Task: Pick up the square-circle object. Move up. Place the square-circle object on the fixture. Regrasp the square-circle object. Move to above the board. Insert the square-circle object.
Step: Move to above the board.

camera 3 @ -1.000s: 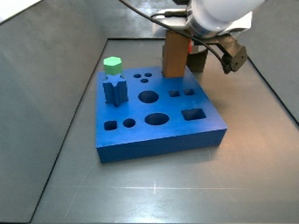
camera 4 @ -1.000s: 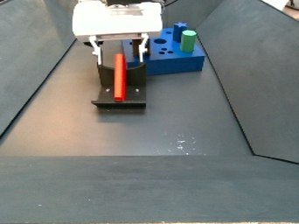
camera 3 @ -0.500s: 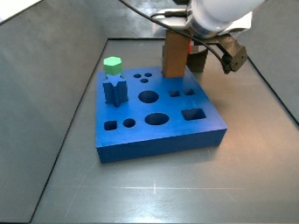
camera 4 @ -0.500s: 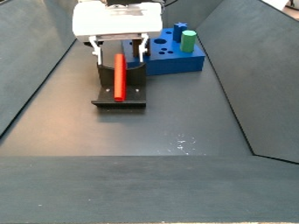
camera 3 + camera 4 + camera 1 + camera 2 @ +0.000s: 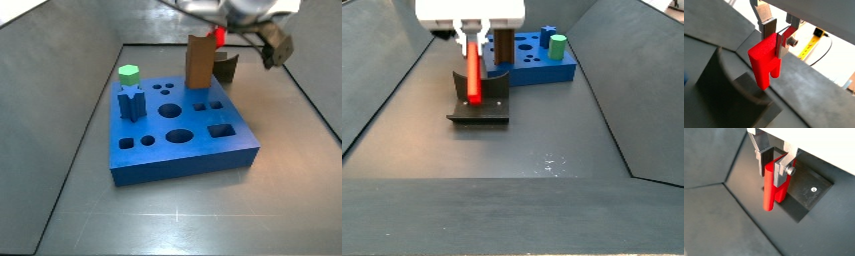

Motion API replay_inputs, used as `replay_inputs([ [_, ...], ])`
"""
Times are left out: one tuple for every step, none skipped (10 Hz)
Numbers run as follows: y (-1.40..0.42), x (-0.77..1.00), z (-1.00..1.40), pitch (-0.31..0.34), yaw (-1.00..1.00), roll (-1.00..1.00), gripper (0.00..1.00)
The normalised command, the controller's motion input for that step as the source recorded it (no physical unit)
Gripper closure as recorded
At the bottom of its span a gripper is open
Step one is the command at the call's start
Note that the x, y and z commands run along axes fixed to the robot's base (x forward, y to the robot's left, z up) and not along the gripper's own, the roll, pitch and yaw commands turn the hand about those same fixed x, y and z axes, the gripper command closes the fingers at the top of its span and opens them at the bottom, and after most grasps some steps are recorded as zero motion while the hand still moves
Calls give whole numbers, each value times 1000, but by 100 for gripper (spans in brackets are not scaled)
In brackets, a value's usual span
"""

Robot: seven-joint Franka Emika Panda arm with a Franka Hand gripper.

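The pincer (image 5: pixel 775 164) is closed on the red block (image 5: pixel 773 187), its silver plates pressed on either side of the block's upper end in both wrist views. The block is held aslant, in line with the tilted pincer, most of its length free below the pads. In a side view the block (image 5: pixel 473 75) is clear of the fixture (image 5: pixel 481 98), whose base plate lies directly beneath it. Another side view shows only the block's top (image 5: pixel 218 37) under the pincer (image 5: pixel 227 32), level with the head of the brown post (image 5: pixel 199 60).

What the next move turns on: the board (image 5: pixel 183 140) lies to one side of the fixture, so the carry is sideways with the block brought upright. Which hole suits it cannot be judged here. The lower end (image 5: pixel 763 76) seems to fork into two prongs, though the view is poor. The block appears regrasped and lifted, with travel to the board next.
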Motion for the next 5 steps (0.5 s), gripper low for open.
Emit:
replay_inputs([
  [34, 69, 1000, 38, -171, -40, 100],
  [34, 58, 1000, 89, -131, -63, 100],
  [32, 49, 1000, 114, -100, -67, 100],
  [30, 40, 1000, 139, -54, -67, 100],
  [27, 34, 1000, 150, -17, -62, 100],
])
